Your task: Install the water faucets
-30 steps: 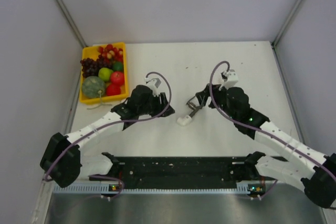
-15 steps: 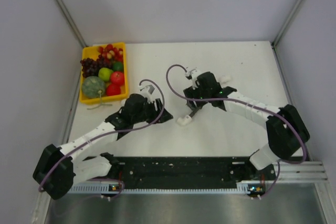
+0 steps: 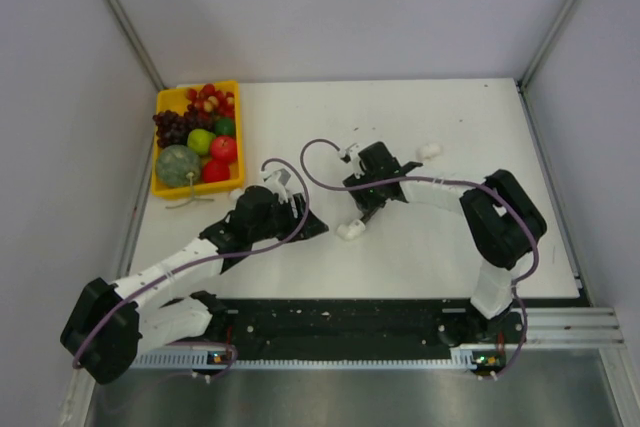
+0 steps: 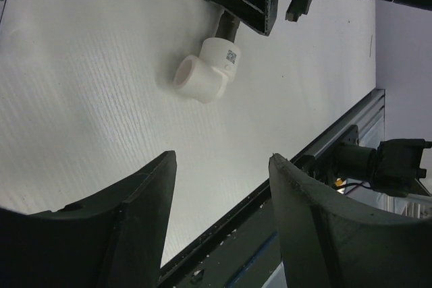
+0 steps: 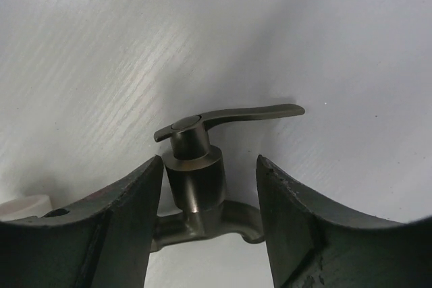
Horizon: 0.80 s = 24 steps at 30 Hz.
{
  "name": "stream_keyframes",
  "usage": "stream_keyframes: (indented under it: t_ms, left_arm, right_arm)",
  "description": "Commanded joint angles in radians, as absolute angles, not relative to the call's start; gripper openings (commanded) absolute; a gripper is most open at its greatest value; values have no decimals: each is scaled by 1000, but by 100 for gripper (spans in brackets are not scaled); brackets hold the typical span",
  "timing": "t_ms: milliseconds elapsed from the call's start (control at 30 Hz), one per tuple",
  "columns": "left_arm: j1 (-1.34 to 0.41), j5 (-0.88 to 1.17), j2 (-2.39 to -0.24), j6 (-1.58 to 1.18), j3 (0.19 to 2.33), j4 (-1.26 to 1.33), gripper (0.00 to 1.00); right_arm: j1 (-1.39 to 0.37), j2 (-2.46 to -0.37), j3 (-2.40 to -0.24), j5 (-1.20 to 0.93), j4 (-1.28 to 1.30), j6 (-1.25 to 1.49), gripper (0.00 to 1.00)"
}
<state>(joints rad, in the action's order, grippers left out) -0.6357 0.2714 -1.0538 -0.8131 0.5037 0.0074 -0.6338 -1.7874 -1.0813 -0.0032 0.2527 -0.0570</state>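
Top external: the dark grey metal lever-handled faucet (image 3: 363,213), its stem in a white plastic elbow fitting (image 3: 350,231), lies on the white table (image 3: 470,127).
Left wrist: the left gripper (image 4: 223,197) has its jaws spread and empty; a nudge could roll the fitting.
Right wrist: the right gripper (image 5: 209,166) has its jaws straddling the faucet, unclamped; an off-centre squeeze may twist it loose.

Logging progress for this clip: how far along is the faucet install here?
Done: a white elbow fitting looks joined to the dark grey faucet. In hand: the right gripper straddles that faucet, grip unclear; the left gripper is open, empty. Remaining: a small white fitting lies loose; other faucets aren't visible.
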Motion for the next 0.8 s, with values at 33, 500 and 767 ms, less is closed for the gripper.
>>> stream_keyframes:
  t_ms: [33,500,767]
  left_arm:
    - [-634,291,-1049,-853,491,83,63]
    - [-634,305,-1135,-1060,430,373,63]
    - [-635,317,-1195,-1140,414,613,63]
  right_arm:
    - [-630,-1815,-1102,-21,204,-78,54]
    - [-681,-1488,-904,101,46,26,0]
    - [-741,-1298,-801,201,-66,104,0]
